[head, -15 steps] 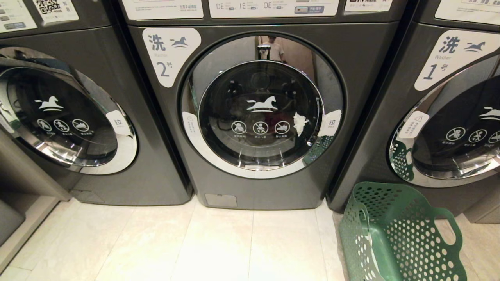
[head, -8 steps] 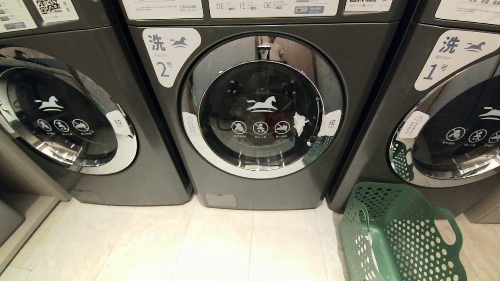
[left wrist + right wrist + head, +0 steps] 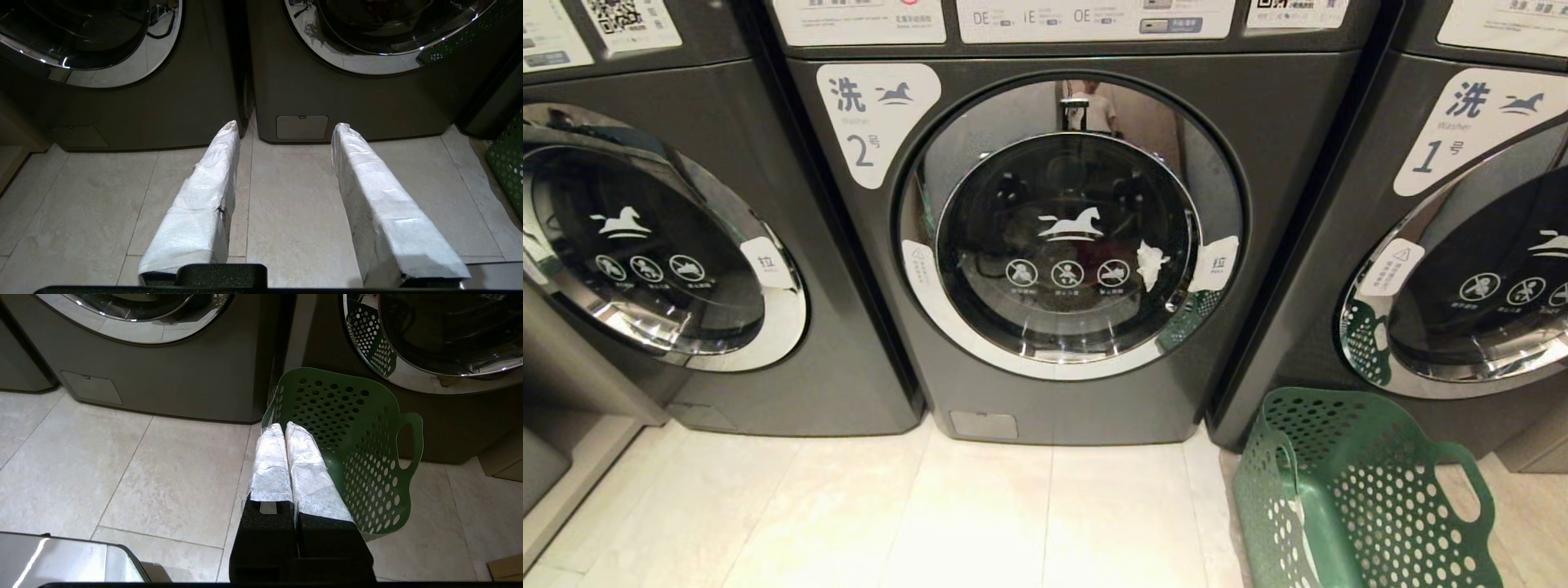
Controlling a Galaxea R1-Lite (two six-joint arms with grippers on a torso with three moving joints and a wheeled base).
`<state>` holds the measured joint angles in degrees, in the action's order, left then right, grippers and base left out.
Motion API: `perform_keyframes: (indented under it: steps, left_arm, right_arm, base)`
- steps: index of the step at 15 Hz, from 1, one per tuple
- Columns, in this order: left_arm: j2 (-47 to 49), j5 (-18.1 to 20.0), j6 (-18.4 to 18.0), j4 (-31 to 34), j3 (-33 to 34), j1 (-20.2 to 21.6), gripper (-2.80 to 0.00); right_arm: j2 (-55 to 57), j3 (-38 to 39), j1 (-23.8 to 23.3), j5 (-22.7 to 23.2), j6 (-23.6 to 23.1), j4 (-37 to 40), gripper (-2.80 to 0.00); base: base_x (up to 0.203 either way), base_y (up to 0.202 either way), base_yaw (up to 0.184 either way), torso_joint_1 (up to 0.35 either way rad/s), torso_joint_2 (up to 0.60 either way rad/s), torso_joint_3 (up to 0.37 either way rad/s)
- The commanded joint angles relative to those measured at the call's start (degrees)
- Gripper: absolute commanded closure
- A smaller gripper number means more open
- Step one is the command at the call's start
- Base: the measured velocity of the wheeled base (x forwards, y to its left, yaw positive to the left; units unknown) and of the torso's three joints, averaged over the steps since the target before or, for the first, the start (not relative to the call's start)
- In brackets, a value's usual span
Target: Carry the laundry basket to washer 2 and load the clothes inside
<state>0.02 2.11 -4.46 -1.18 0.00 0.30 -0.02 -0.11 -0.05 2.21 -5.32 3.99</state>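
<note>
Slight view shift; perforated laundry basket (image 3: 1364, 498) unmoved.

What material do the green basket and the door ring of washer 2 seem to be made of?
The laundry basket looks like moulded plastic: matt green, thin walls pierced with round holes, cut-out handles. The door ring of washer 2 looks like chromed metal or chromed plastic: it mirrors the floor and basket.

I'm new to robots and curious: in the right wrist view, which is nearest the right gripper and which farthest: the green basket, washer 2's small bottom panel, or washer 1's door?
From the shut right gripper:
1. The laundry basket, right beside the fingertips.
2. Washer 1's door, behind the basket.
3. Washer 2's bottom panel, far across the floor.
</note>
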Motion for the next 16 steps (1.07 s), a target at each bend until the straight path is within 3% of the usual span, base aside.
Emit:
perform_keyframes:
  steps: [1,11,13,16]
  left_arm:
    - [-0.02,0.00,-0.11,0.04,0.44,0.05,0.00]
    - [-0.04,0.00,-0.13,0.04,0.44,0.05,0.00]
    - [-0.08,0.09,-0.28,0.12,0.44,0.05,0.00]
    - [-0.02,0.09,-0.28,0.04,0.44,0.05,0.00]
  right_arm:
    - [0.02,0.02,0.05,-0.01,-0.05,0.14,0.00]
    - [0.12,-1.24,-0.04,0.13,-0.72,0.02,0.00]
    - [3.23,-9.66,-0.04,1.50,-0.79,0.74,0.00]
    - [21.27,-24.41,-0.04,8.03,-1.05,-0.05,0.00]
  base:
    - [0.185,0.000,0.000,0.012,0.00,-0.002]
    - [0.189,0.000,-0.001,0.004,0.00,0.001]
    - [0.026,0.000,0.001,0.006,0.00,0.001]
    - [0.000,0.000,0.000,0.000,0.00,0.000]
